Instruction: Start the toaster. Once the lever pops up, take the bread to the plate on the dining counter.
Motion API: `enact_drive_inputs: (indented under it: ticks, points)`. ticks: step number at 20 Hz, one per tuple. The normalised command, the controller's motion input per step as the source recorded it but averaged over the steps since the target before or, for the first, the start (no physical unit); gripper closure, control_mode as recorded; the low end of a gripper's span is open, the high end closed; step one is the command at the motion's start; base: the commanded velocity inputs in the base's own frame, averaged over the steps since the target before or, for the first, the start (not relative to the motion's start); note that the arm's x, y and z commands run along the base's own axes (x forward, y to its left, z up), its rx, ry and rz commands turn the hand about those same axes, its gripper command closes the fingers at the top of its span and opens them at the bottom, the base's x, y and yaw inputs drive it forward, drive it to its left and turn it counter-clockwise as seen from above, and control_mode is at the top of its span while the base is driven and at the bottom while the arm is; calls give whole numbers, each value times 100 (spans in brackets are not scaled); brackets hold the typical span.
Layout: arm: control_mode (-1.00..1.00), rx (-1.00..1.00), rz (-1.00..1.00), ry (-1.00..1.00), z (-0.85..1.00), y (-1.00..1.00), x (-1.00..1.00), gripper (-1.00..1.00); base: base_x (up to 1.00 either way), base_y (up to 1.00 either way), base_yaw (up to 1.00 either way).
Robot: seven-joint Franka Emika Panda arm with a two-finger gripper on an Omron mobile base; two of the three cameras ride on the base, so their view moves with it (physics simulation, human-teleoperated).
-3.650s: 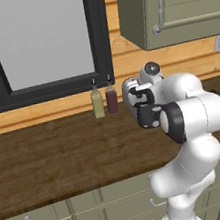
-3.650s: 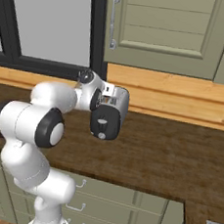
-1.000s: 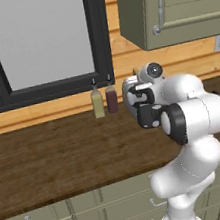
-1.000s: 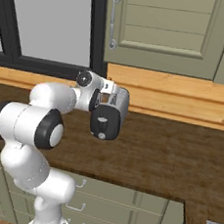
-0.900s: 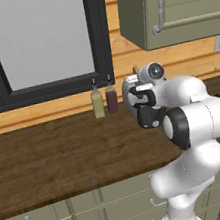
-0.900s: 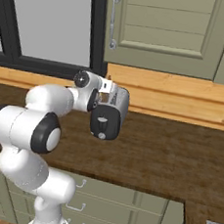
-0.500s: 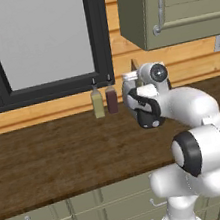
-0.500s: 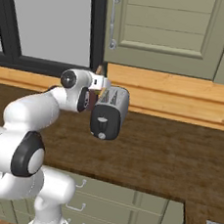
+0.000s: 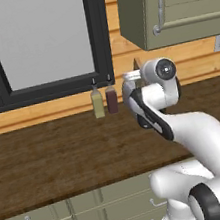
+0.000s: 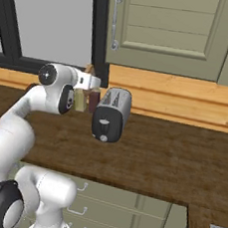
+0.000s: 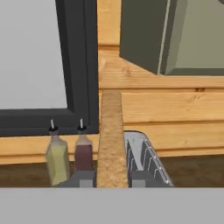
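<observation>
Tan bread (image 11: 111,140) is being held upright by the hand (image 11: 112,178) to the left of the unlabelled silvery toaster (image 10: 111,114); no writing is readable.

The toaster (image 10: 111,114) stands on the worktop (image 10: 151,155) by the back wall, with two bottles (image 9: 104,99) just beside it under the window (image 9: 34,41). The bread (image 11: 111,140) stands upright between the hand's (image 11: 112,179) fingers (image 11: 83,179), to the left of the toaster's slot. A wall cabinet (image 10: 165,29) hangs overhead.
</observation>
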Motion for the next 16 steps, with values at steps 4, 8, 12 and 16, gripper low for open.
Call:
enact_drive_inputs:
  ticks: [4, 8, 12, 16]
  points:
    - [-100, 4, 0, 2, 2, 0, -100, 100, 0, 0, 0]
    - [-100, 4, 0, 0, 0, 0, -100, 100, 0, 0, 0]
    - [-100, 0, 0, 1, 0, 0, -100, 100, 0, 0, 0]
    - [-100, 0, 0, 8, -5, 0, -85, 100, 0, 0, 0]
